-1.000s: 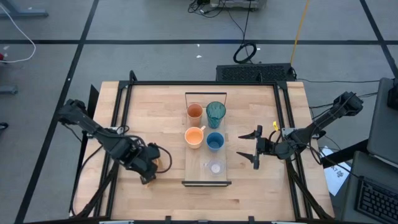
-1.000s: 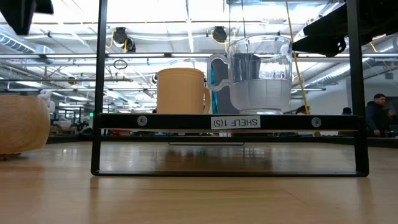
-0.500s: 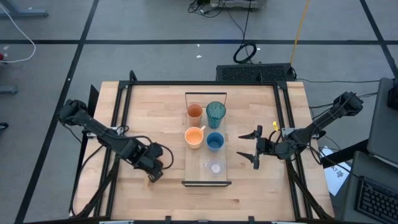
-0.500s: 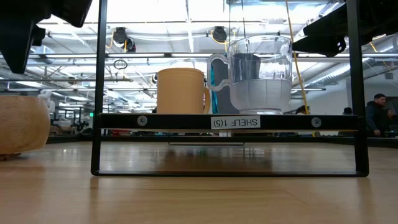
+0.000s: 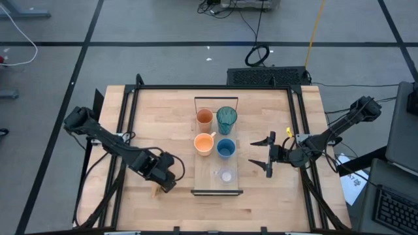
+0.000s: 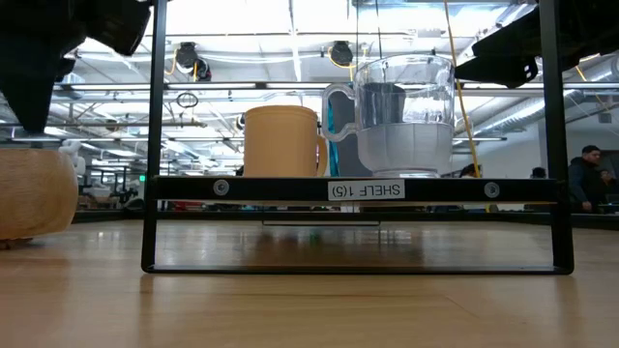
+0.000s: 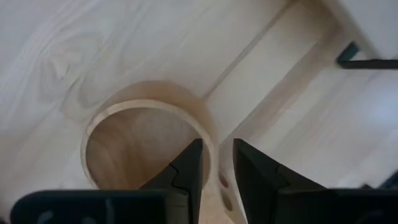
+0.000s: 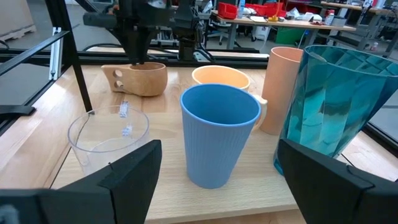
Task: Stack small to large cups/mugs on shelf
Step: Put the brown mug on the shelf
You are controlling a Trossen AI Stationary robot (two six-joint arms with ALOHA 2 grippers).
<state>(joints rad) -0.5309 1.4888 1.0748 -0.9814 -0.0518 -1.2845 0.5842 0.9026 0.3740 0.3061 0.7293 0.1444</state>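
Note:
The tan handled mug point(image 7: 146, 146) stands on its base on the tabletop left of the shelf point(image 5: 208, 184); it also shows in the right wrist view point(image 8: 138, 78) and the low view point(image 6: 34, 193). My left gripper point(image 5: 163, 177) is over it, part open above its rim. On the shelf stand the orange cup point(image 5: 204, 117), teal tumbler point(image 5: 226, 119), orange mug with pale handle point(image 5: 204, 143), blue cup point(image 5: 225, 149) and clear glass point(image 5: 226, 175). My right gripper point(image 5: 268, 156) is open and empty, right of the shelf. My left gripper is above the tan mug's rim wall point(image 7: 214, 152) right beside the handle point(image 7: 222, 190), one finger over the mug's inside and one over the outside. The fingers come from above, pointing down. The mug stands upright with its base on the tabletop.
The shelf's dark end rails point(image 6: 152, 145) stand as upright frames at its near and far ends. Black rails point(image 5: 127, 130) run along the tabletop's left and right sides. Bare wood lies between the tan mug and the shelf. A person point(image 6: 585, 179) stands far behind the table.
My left gripper has gone toward the table's right and near edges and come down over the tan mug. The mug has kept its place on the tabletop.

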